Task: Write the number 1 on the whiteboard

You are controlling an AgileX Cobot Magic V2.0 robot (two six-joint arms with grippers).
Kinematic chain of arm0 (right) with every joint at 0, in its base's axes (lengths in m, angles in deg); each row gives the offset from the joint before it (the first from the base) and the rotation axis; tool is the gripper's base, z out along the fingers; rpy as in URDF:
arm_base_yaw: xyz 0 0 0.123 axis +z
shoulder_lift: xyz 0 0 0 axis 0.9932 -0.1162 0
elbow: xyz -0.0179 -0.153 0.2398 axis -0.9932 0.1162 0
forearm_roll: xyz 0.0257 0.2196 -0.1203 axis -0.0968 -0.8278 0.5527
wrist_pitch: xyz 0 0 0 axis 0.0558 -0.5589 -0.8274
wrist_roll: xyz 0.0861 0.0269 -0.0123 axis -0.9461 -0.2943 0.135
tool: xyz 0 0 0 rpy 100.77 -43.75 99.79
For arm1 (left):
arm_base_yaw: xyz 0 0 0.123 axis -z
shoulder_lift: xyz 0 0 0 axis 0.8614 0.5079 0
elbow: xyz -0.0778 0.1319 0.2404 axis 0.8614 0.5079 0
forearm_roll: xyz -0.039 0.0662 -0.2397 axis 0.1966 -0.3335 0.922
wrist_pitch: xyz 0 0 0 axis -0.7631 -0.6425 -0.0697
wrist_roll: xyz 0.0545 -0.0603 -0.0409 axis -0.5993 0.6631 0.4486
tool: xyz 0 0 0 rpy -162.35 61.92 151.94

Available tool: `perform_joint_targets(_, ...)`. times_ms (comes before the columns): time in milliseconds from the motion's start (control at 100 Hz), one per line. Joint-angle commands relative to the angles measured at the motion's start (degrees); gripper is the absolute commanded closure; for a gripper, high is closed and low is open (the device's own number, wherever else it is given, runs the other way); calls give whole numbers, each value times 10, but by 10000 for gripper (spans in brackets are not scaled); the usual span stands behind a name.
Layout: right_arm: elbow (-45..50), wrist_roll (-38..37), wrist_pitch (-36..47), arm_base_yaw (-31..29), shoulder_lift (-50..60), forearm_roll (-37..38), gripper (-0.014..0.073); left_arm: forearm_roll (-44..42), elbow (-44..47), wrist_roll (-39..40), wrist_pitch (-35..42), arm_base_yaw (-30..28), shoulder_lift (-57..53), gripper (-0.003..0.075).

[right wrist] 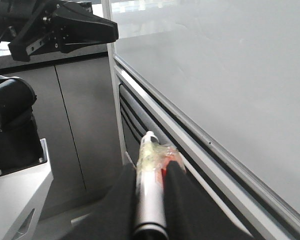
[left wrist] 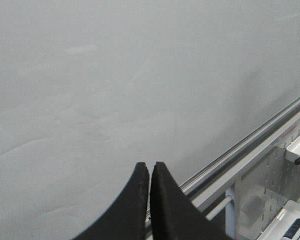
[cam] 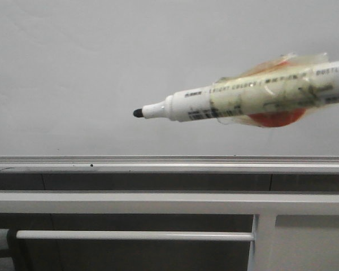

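The whiteboard [cam: 101, 68] fills the upper front view, glossy and plain, with a silver rail [cam: 158, 162] along its bottom. No number 1 shows on it in any view. A white marker [cam: 243, 99], wrapped in clear tape with an orange lump, juts in from the right, and its black tip [cam: 138, 113] points left in front of the board. My right gripper [right wrist: 152, 167] is shut on the marker [right wrist: 150, 190], next to the board's rail [right wrist: 190, 135]. My left gripper [left wrist: 150, 165] is shut on nothing, facing the board [left wrist: 115, 75].
Grey metal frame bars [cam: 158, 203] run below the rail, with a thinner bar [cam: 130, 235] lower down. A tiny black dot [cam: 91, 165] sits on the rail. The left arm's black body [right wrist: 65, 27] shows in the right wrist view beside a grey cabinet panel [right wrist: 85, 125].
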Motion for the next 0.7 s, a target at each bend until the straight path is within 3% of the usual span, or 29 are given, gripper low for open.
perform_joint_targets(0,-15,3,3,1,-1,-24,637,1,-13,8,38,-9,2,741)
perform_joint_targets(210,-15,9,47,1,-1,-24,637,-18,-13,8,46,-9,2,741)
perform_joint_targets(530,-24,13,29,1,-1,-27,638,-27,-13,6,48,-9,2,741)
perform_joint_targets(690,-24,41,72,1,-2,-34,638,-27,-13,6,48,-9,2,741)
